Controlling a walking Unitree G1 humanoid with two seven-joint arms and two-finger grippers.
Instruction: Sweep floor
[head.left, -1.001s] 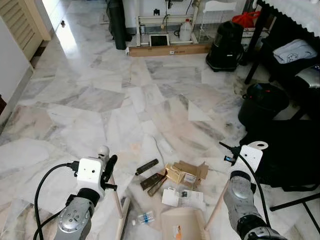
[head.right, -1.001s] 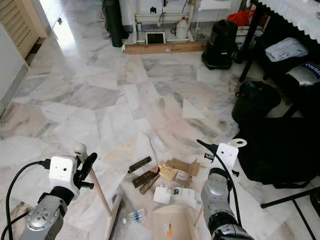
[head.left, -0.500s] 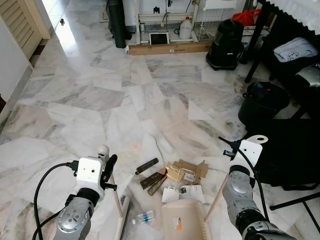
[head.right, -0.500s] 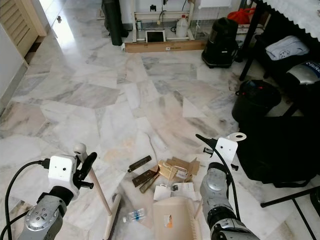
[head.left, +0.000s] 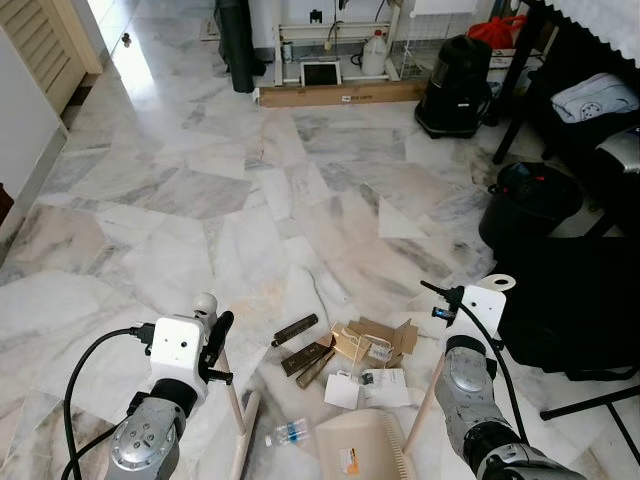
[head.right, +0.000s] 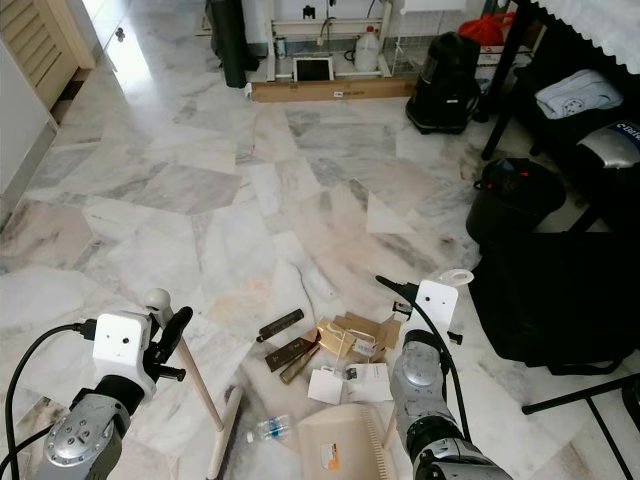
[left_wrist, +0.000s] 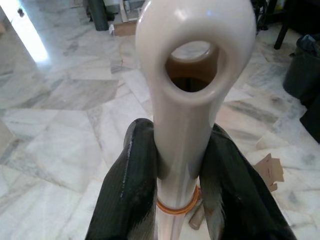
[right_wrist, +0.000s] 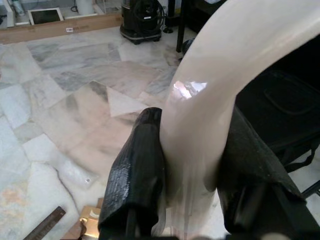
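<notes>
The left gripper is clamping its black ribbed fingers around the broom handle, a glossy cream plastic grip with an oval hanging hole above a pale wooden pole. The broom head is resting on the veined marble floor. The right gripper is squeezing the dustpan handle, smooth, curved and cream. The dustpan, beige with a comb edge, is sitting just beside crumpled cardboard scraps, white paper, dark wrappers and a small clear bottle.
</notes>
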